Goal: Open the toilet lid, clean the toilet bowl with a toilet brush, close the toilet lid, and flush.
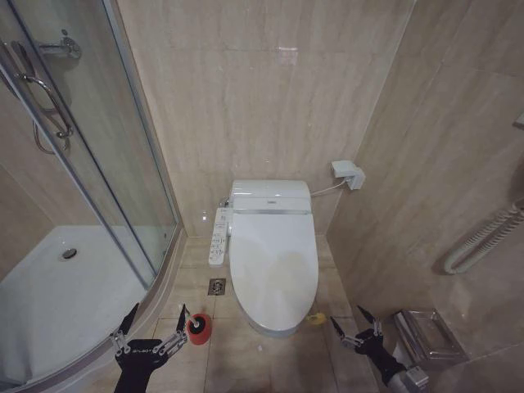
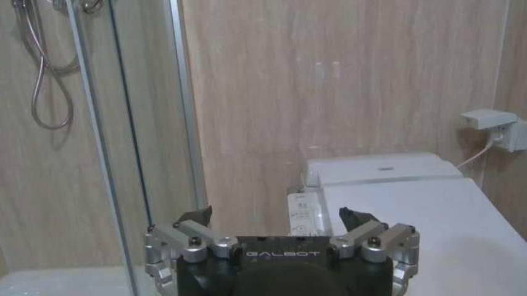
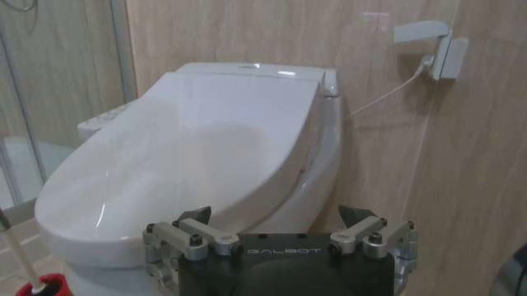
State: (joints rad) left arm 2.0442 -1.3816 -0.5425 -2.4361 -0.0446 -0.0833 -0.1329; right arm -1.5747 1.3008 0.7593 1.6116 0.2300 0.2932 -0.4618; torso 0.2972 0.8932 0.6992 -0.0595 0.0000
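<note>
The toilet lid [image 1: 274,254] is lying flat and shut on top of the toilet bowl [image 1: 270,323]; it is a big shiny white oval, and its long way is running from the wall toward the robot; a small green-yellow strap [image 1: 315,318] is sticking out at its front edge, on the robot's right side.

The right claw [image 1: 354,326] is hanging low, just beside that front corner, with its two fingers wide apart and nothing between them; the strap is sitting just to the left of it, so I am guessing this is the arm nearer for lifting the lid. In the right wrist view the lid [image 3: 181,154] is looking smooth and bright, lying ahead of the claw and up a little.

The left claw [image 1: 151,323] is also hanging low, on the other side of the toilet, with its fingers apart and holding nothing; the toilet brush [image 1: 196,326] is standing in its small red holder on the floor, just beside that claw's right finger; the thin white handle is poking up.

A white panel of buttons [image 1: 219,237] is sitting on the left side of the bowl, and the glass shower door [image 1: 106,180] is standing farther left. The lid is not open yet, so the job is only at its start, I think.
</note>
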